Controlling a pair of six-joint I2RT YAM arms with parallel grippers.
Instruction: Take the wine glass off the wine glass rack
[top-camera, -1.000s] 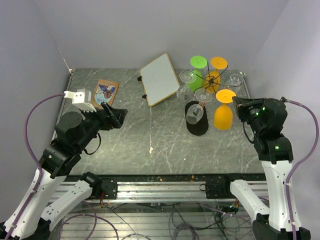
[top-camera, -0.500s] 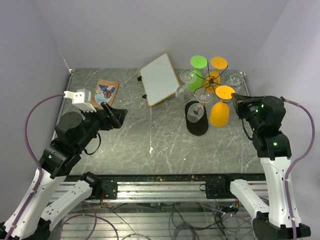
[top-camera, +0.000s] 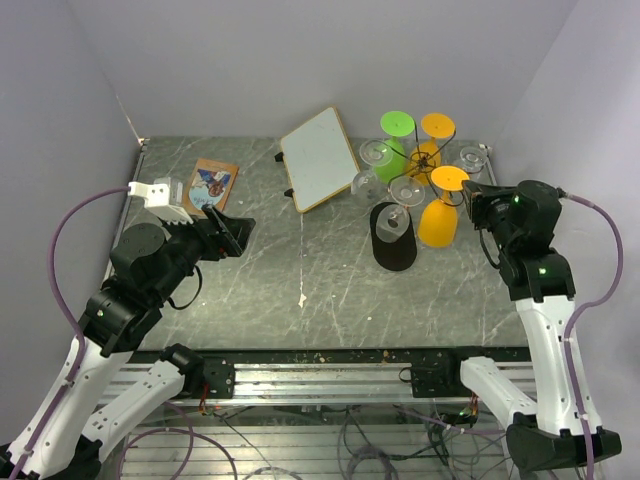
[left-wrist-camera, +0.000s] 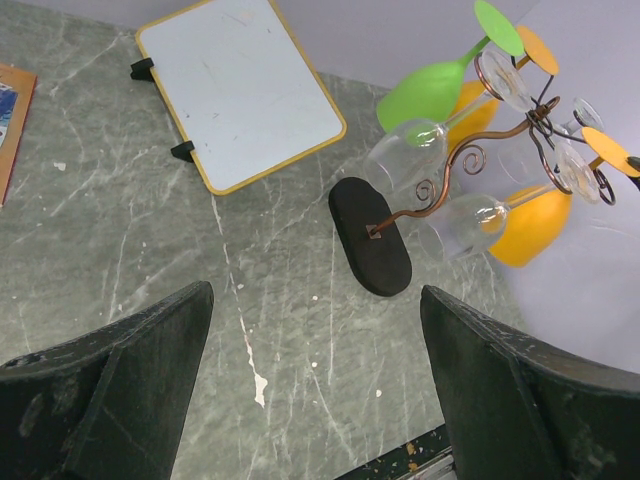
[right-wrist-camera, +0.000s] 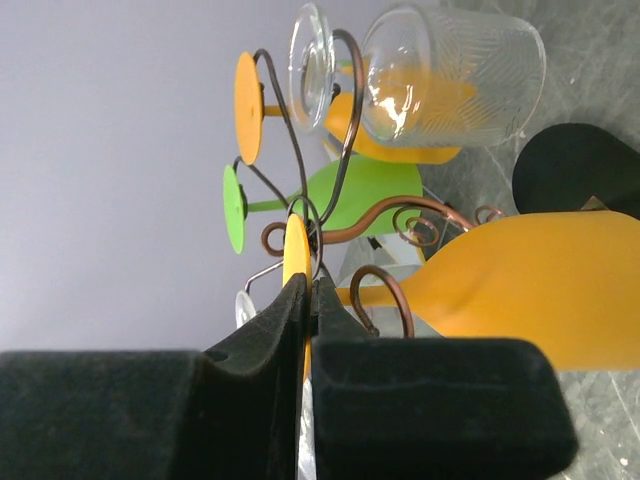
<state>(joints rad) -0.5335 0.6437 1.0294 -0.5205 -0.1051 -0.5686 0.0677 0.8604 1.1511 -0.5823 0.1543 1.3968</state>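
Observation:
The wine glass rack (top-camera: 426, 160), a copper wire tree on a black oval base (top-camera: 397, 254), stands at the back right, hung with upside-down glasses. My right gripper (top-camera: 468, 196) is shut on the foot disc of an orange wine glass (top-camera: 438, 222) on the rack's right side. In the right wrist view the pads (right-wrist-camera: 290, 310) pinch the orange disc edge-on, and the glass's stem (right-wrist-camera: 365, 296) lies in a curled rack arm (right-wrist-camera: 385, 285). My left gripper (top-camera: 236, 232) is open and empty, above the table at the left, far from the rack (left-wrist-camera: 470, 165).
The rack also holds a green glass (top-camera: 393, 156), a second orange glass (top-camera: 428, 162) and several clear glasses (top-camera: 390, 228). A white board (top-camera: 320, 158) lies left of the rack. A picture card (top-camera: 212, 185) lies at the back left. Grey walls surround the table.
My right gripper has moved toward the back with the orange glass, whose foot disc now sits closer to the rack's top. The left arm has not moved.

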